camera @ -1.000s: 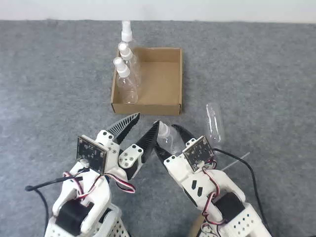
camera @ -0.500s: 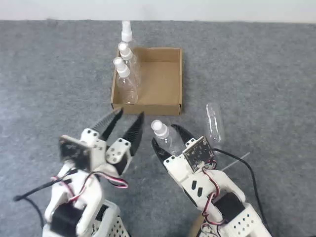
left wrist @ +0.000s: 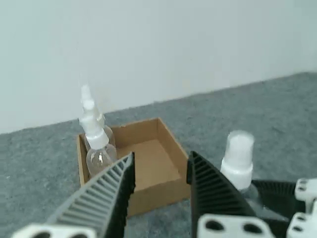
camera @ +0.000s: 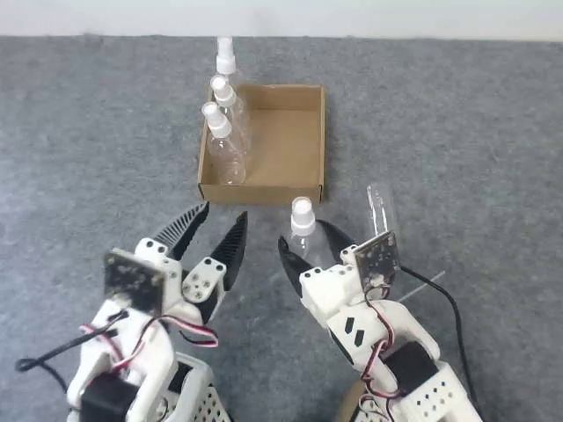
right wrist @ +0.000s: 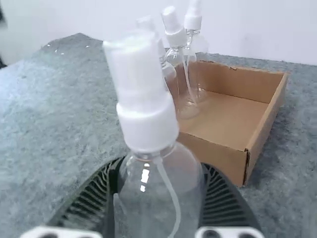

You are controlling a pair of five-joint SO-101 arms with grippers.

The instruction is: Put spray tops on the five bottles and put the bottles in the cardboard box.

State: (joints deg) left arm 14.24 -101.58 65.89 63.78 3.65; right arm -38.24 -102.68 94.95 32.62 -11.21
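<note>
Bottles (camera: 226, 145): three at box (camera: 286, 149), fourth bottle (camera: 303, 220) in right pincer (camera: 304, 242), fifth (camera: 381, 215) lying.

Clear bottle (right wrist: 153, 196) with a white spray top (right wrist: 143, 99), plain brown cardboard box (camera: 322, 141). Grey flecked worktop (camera: 457, 132). Black and ribbed, the left claw (camera: 223, 209); black too, the right claw (camera: 303, 236).

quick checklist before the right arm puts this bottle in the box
1. spray top sits straight on the held bottle: ok
2. right gripper shut on the held bottle: ok
3. left gripper open and apart from it: ok
4. bare floor in the cardboard box beside the three capped bottles: ok
5. topless bottle lies off to the side of the path to the box: ok
6. spray top fully tightened: cannot tell
</note>
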